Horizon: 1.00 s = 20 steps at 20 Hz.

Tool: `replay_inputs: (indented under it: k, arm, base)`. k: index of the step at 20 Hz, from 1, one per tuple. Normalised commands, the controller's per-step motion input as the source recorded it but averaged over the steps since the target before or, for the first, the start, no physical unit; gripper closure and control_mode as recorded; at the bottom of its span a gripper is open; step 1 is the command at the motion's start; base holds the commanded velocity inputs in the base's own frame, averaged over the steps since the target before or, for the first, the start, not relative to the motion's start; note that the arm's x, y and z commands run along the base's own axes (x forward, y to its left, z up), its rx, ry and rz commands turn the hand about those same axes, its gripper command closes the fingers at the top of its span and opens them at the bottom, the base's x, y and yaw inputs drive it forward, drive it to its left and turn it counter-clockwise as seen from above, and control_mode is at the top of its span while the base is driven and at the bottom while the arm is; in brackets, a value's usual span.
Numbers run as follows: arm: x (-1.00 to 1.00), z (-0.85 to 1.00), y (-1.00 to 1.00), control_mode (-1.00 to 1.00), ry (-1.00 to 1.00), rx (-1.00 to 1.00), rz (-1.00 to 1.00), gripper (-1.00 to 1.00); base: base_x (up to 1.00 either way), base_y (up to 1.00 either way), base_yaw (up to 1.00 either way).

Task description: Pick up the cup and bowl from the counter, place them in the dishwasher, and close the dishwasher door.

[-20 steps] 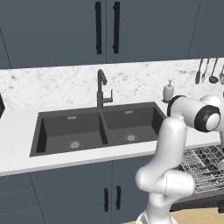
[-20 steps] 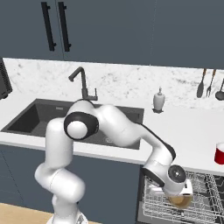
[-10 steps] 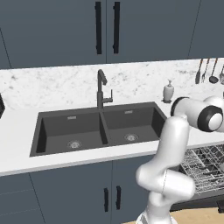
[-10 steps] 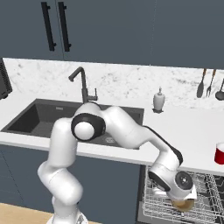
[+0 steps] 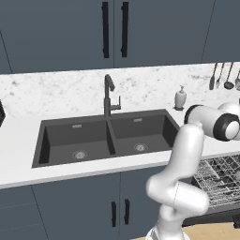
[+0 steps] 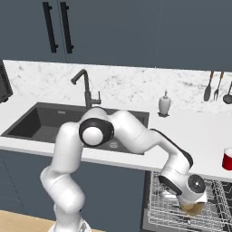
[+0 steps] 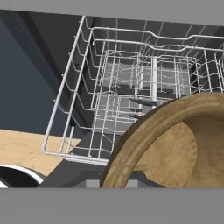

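The wooden bowl (image 7: 175,144) hangs low over the dishwasher's wire rack (image 7: 131,87). The gripper (image 6: 192,206) sits right at the bowl; I cannot tell if it is squeezing. The red cup (image 6: 227,159) stands on the counter (image 6: 199,131), behind the rack.

Glossy white rounded arm links (image 6: 136,136) run back from the end effector (image 6: 192,207). Dark grey ring joints with pale grey round caps (image 6: 94,133) sit between segments, one cap just beside the end effector.

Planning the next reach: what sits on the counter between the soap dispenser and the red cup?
Nothing: in the right base view, the counter is bare between the soap dispenser and the red cup.
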Motion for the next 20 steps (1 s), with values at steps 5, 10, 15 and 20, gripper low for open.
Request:
replay_inputs:
  k: [5,10,15,20]
  arm:
    - [0.01,-0.42,0.0,-1.0,0.0,0.0,0.02,1.0]
    - [0.0,-0.49,0.0,-1.0,0.0,0.0,0.01,1.0]
    - [0.0,-0.23,0.0,-1.0,-0.01,0.0,0.0,1.0]
    - [0.05,0.1,-0.01,-1.0,-0.09,0.03,0.0,1.0]
  base:
    - [0.0,0.0,0.0]
    - [0.0,0.0,0.0]
    - [0.0,0.0,0.0]
    - [0.0,0.0,0.0]
